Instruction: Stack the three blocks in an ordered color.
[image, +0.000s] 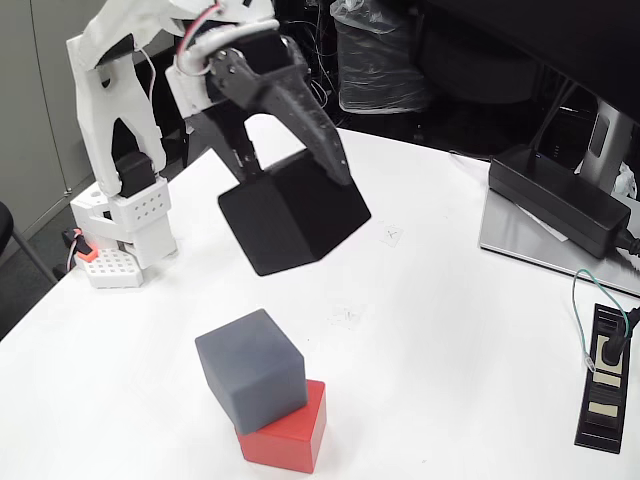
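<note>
The red block rests on the white table near the front edge. On top of it sits the blue-grey block, turned a little and overhanging to the left. Above and behind this pair hangs the black block, tilted in the air, with my gripper shut on it. One black finger lies across the block's upper right face; the other finger is behind the block's left side.
The arm's white base stands at the table's back left. A long black power brick lies on a monitor stand at right, with a black power strip and a green cable near the right edge.
</note>
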